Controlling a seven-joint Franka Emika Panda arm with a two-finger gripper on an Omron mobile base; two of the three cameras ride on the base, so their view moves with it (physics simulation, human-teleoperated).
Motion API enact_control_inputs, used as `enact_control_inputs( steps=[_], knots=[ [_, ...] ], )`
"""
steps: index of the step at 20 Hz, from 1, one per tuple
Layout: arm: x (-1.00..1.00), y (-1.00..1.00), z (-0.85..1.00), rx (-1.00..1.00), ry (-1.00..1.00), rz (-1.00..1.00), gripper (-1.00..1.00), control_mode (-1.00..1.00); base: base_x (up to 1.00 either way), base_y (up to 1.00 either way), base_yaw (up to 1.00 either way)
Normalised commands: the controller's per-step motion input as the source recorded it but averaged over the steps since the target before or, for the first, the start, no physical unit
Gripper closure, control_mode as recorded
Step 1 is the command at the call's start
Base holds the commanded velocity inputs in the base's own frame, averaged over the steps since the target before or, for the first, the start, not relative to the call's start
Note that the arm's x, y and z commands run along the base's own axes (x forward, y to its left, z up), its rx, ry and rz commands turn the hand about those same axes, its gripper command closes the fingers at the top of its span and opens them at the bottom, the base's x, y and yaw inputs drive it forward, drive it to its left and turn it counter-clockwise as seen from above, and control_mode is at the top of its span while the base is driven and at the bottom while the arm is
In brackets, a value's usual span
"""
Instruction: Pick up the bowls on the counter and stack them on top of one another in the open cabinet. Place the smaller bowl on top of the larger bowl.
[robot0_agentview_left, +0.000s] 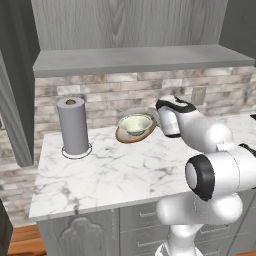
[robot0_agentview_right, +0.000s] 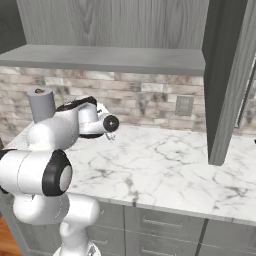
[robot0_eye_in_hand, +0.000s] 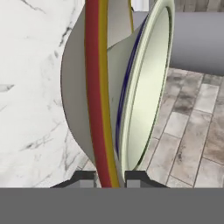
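Note:
The larger bowl (robot0_agentview_left: 125, 136), brown-rimmed, tilts toward me at the back of the marble counter (robot0_agentview_left: 120, 172). The smaller pale bowl (robot0_agentview_left: 136, 124) sits nested inside it. My gripper (robot0_agentview_left: 155, 121) reaches in from the right at the bowls' edge. In the hand view the larger bowl's rim (robot0_eye_in_hand: 92, 87), a red and yellow band seen edge-on, runs between my fingertips (robot0_eye_in_hand: 85, 177), and the pale bowl (robot0_eye_in_hand: 148, 87) lies just behind it. The gripper (robot0_eye_in_hand: 110, 177) is shut on that rim. Above, the open cabinet shelf (robot0_agentview_left: 140, 60) is bare. In the right base view my arm hides the bowls.
A grey paper-towel cylinder (robot0_agentview_left: 73, 125) stands left of the bowls. The cabinet's open doors hang at the left (robot0_agentview_left: 12, 110) and right (robot0_agentview_right: 225, 75). A brick wall with an outlet (robot0_agentview_right: 183, 105) backs the counter. Drawer fronts (robot0_agentview_left: 145, 220) run below.

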Motion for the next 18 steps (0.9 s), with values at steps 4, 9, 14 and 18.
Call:
enact_control_inputs(
  steps=[4, 9, 14, 18],
  knots=[
    [-0.49, 0.00, 0.94, 0.00, -0.01, 0.02, 1.00, -1.00, 0.00, 0.00, 0.00],
    [-0.51, -0.06, 0.86, 0.00, 0.01, 0.01, 1.00, -1.00, 0.00, 0.00, 0.00],
    [-0.58, -0.16, 0.77, -0.01, 0.05, 0.00, 1.00, -1.00, 0.00, 0.00, 0.00],
    [-0.66, -0.21, 0.70, -0.02, 0.03, 0.01, 1.00, -1.00, 0.00, 0.00, 0.00]
  ],
)
